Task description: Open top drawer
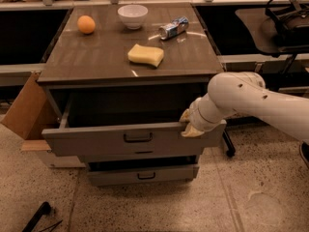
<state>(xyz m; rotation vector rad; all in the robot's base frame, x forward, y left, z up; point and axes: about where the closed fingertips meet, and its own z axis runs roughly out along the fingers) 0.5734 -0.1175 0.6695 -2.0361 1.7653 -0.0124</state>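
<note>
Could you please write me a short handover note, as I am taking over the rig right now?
Gripper: the cream two-finger gripper on the white arm sits at the right end of the drawer front's upper edge.
Things: the wide grey top drawer with its black bar handle stands pulled well out of the grey cabinet, its dark inside showing.
Done: drawer largely open.
Left: pull further if full travel is wanted, then back the arm away.

No writing can be read, not even on the can (174, 28) near the worktop's (96, 57) back right corner; the gripper (189, 124) is at the right end of the top drawer's (96, 141) front.
</note>
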